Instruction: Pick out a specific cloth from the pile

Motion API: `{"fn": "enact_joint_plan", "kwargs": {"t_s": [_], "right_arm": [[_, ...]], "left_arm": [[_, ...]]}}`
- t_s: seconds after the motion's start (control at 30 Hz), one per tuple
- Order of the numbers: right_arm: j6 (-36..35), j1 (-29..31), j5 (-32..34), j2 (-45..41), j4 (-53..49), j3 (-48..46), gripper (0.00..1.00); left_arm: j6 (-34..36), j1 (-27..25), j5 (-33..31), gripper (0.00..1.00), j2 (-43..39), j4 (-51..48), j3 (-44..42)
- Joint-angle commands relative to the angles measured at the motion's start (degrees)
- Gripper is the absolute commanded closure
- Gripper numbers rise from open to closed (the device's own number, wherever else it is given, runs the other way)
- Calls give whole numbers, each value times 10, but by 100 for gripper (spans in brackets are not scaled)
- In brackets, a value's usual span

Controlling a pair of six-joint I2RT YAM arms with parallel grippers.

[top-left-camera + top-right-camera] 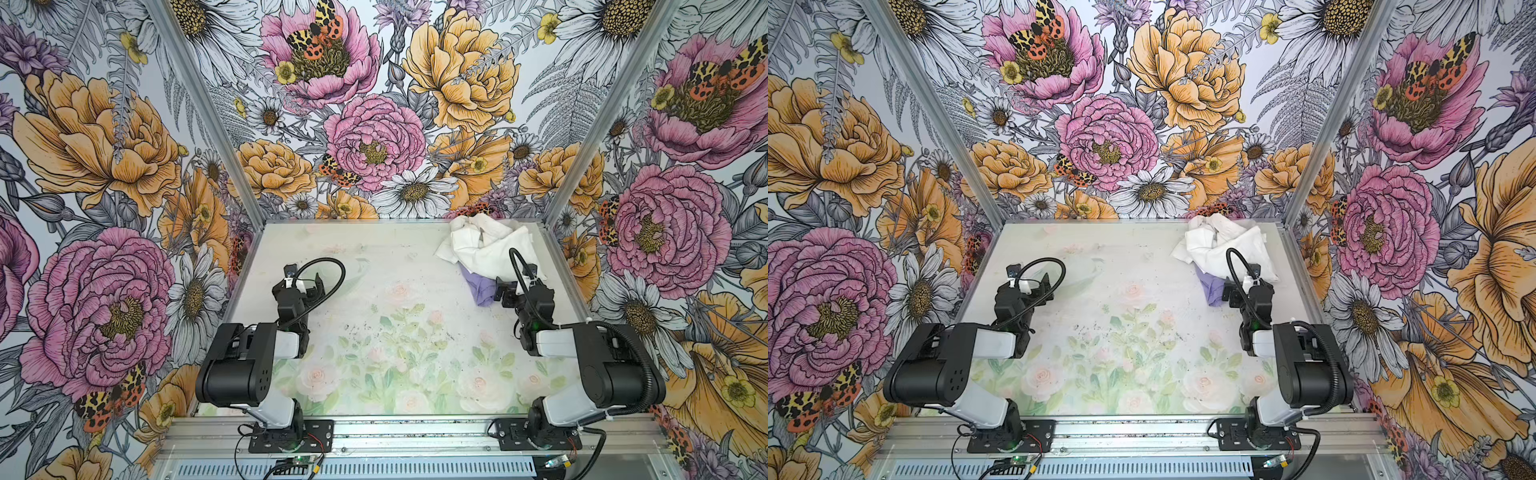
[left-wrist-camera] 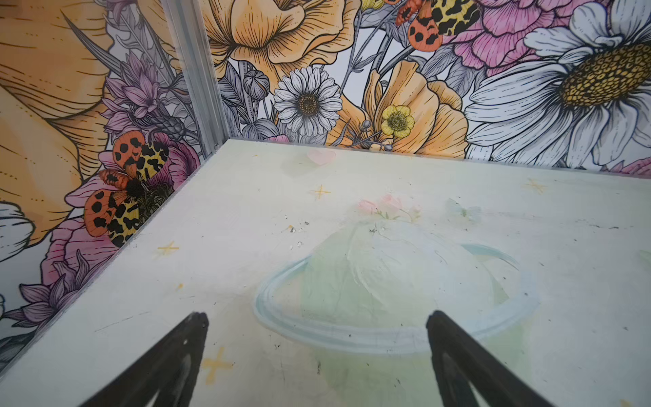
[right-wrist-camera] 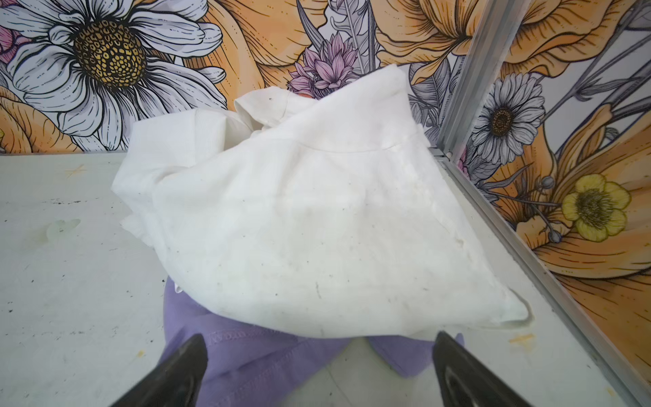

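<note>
The pile of white wrinkly cloths lies in the table's back right corner. The lavender cloth sticks out from under its near edge. In the right wrist view a big white cloth covers most of the lavender cloth. My right gripper is open, its fingers straddling the lavender edge with nothing gripped. Over bare table at the left, my left gripper is open and empty.
Floral walls close in the table on three sides. A metal corner post and the right wall rail run close beside the pile. A faded ring is painted on the table under the left gripper.
</note>
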Motion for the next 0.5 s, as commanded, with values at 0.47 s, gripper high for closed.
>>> {"fn": "enact_joint_plan", "kwargs": {"t_s": [0.47], "right_arm": [[-3, -2, -13, 3, 2, 13, 0]], "left_arm": [[-3, 7, 20, 1, -5, 2, 5]]}}
